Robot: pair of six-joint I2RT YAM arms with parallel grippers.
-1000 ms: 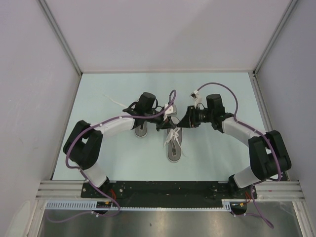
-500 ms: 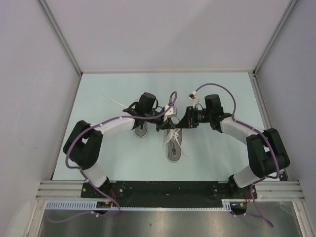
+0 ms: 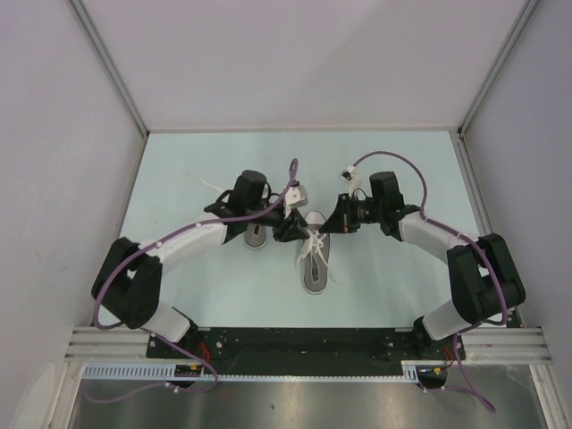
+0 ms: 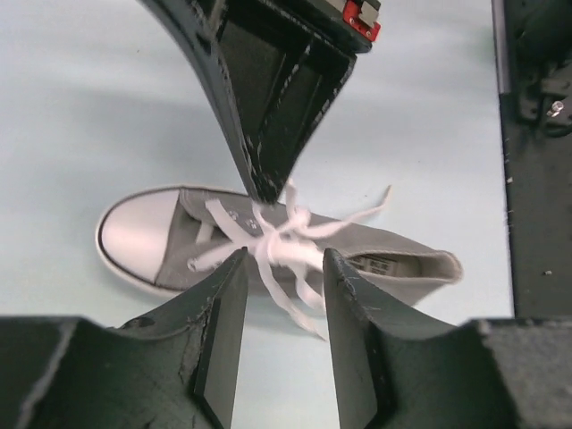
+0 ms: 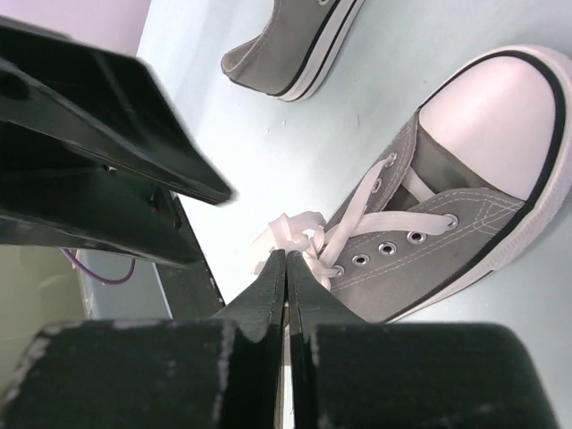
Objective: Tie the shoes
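Shoes [image 3: 315, 259] lie mid-way up the table [image 3: 393, 277], neither bowed yet: the right gripper [image 5: 286, 261], pressed together, pinches the laces [image 5: 290, 234] bunched above one sneaker's eyelets while the left gripper [image 4: 284, 259] hovers spread over them, tying apparently far from finished.

We see two arms [image 3: 192, 243]: white links [image 3: 427, 234], black joints [image 3: 483, 281], a purple cable [image 3: 413, 164] looping along each, scuffed black fingers [image 4: 223, 340].
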